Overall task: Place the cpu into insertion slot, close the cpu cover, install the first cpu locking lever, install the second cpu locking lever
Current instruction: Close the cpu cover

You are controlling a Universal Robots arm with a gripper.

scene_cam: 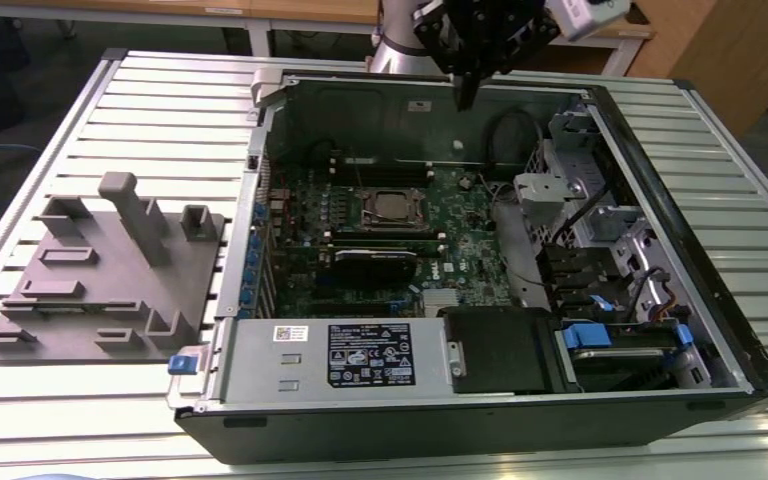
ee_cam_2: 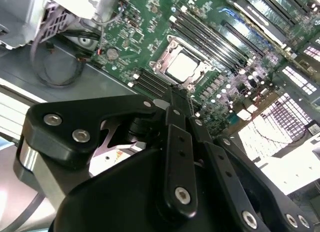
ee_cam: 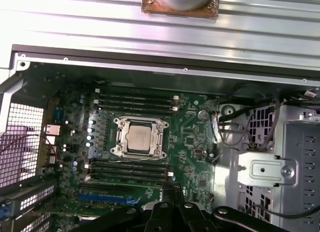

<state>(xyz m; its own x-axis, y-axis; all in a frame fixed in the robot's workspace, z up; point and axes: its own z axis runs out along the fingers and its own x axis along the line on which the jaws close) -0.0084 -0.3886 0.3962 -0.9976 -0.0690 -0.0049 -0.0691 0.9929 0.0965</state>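
Here is the black two-fingered gripper (scene_cam: 468,98), hanging above the far wall of the open dark-grey metal computer case (scene_cam: 491,428), which lies on the silvery slatted aluminium table (scene_cam: 157,110). In the second wrist view the fingers (ee_cam_2: 172,109) are pressed together to one narrow tip, with nothing between them. The tip is up in the air, clear of the board and touching nothing.

Down on the green motherboard (ee_cam: 195,142), the small flat square cpu with its silver-grey metal top (ee_cam: 139,138) sits in the square silvery-rimmed insertion slot (ee_cam: 140,156). It looks level, square to the socket. The thin silvery metal frame of the cpu cover (ee_cam: 120,137) lies flat around it, and the chip shows through its square window. How the locking levers stand along the socket's edges, I cannot tell.

In both wrist views the socket lies just ahead of the fingertip line, between rows of long black memory slots (ee_cam: 135,97).

At the exterior view's left, a grey moulded plastic fixture (scene_cam: 104,285) rests on the table beside the case.
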